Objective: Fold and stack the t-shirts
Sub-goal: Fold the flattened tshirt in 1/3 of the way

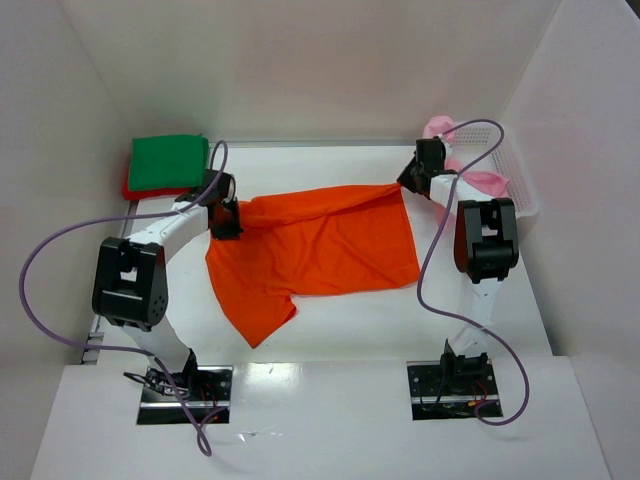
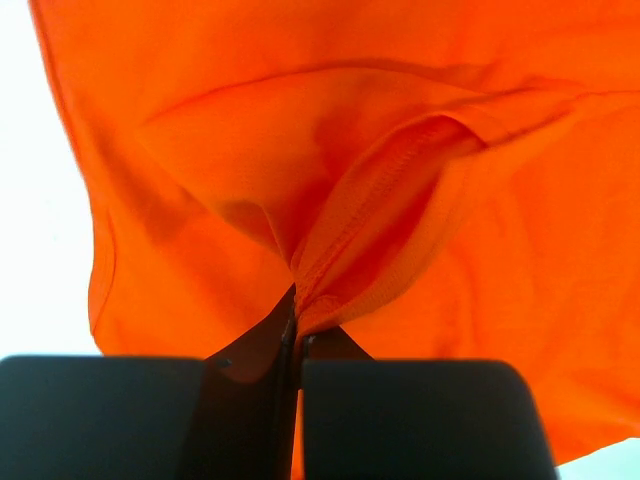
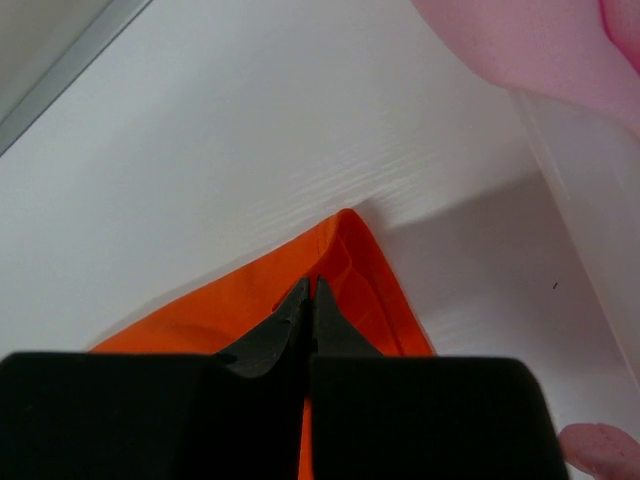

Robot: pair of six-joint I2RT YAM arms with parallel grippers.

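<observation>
Orange cloth takes up the middle of the white surface [image 1: 330,330]: the orange t-shirt [image 1: 320,250] lies mostly flat and open, one sleeve pointing toward the near-left, its far edge lifted and rumpled between the two arms. The left end effector [image 1: 235,222] is clamped on the shirt's far-left edge; the left wrist view shows its dark fingers pressed together on a bunched hem seam [image 2: 296,300], with orange fabric filling nearly the whole frame. The right end effector [image 1: 405,183] is clamped on the far-right corner of the same shirt, and the right wrist view shows its fingers closed on a pointed fold of orange [image 3: 310,290] raised just off the surface. The only container is the white lattice basket [image 1: 525,185], which stands at the far-right edge of the surface, just beside the right arm. It holds the pale pink t-shirt [image 1: 483,182], crumpled, with one bunch showing at the basket's far end and another draped over the rim toward the arm; in the right wrist view the pink cloth [image 3: 530,50] hangs above the surface. In the far-left corner, well apart from the basket, the green t-shirt [image 1: 168,162] sits folded on top of the red t-shirt [image 1: 128,188], of which only a thin edge shows.
</observation>
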